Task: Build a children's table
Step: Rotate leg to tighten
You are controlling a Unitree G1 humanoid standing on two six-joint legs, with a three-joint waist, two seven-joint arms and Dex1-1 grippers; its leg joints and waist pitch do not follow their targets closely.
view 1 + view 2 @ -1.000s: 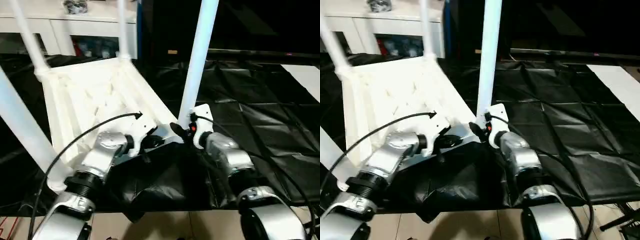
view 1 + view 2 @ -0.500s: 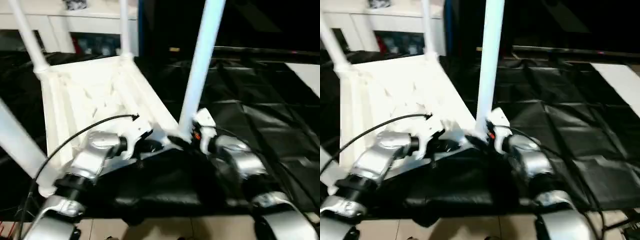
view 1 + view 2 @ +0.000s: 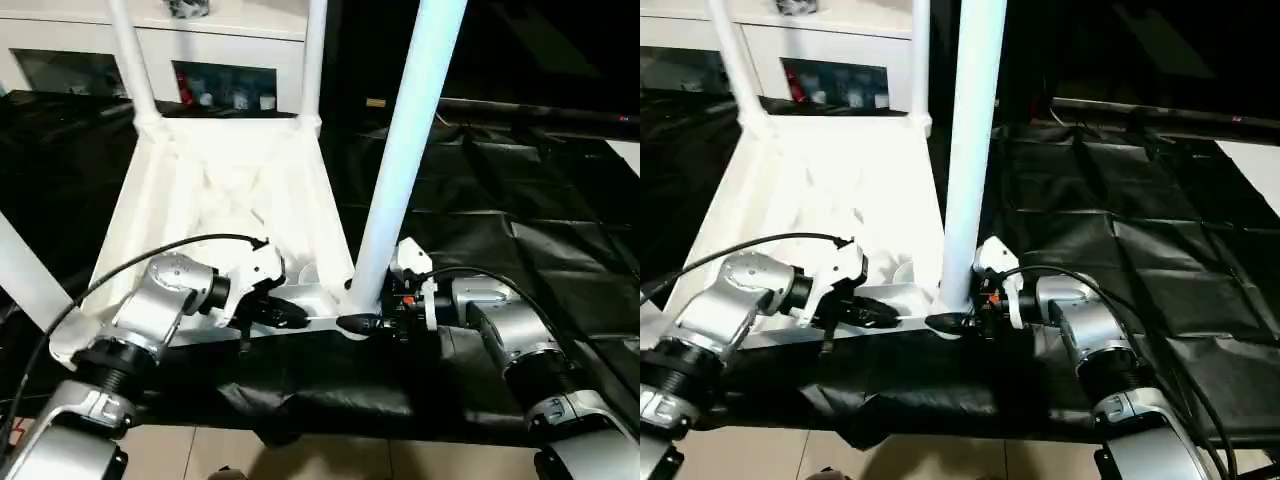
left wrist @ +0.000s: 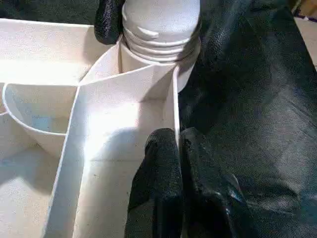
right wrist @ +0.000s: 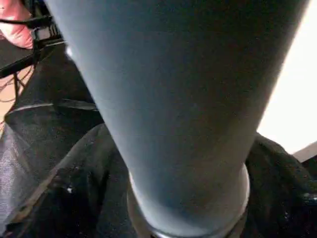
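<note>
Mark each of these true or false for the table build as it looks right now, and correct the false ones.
1. The table top lies with its ribbed underside up. True.
2. The left gripper is shut on the top's thin rim. True.
3. The near leg lies flat on the floor. False: it stands upright in a corner socket.
4. The floor covering is white. False: it is black sheeting.
5. The right gripper is at the near leg's base. True.
</note>
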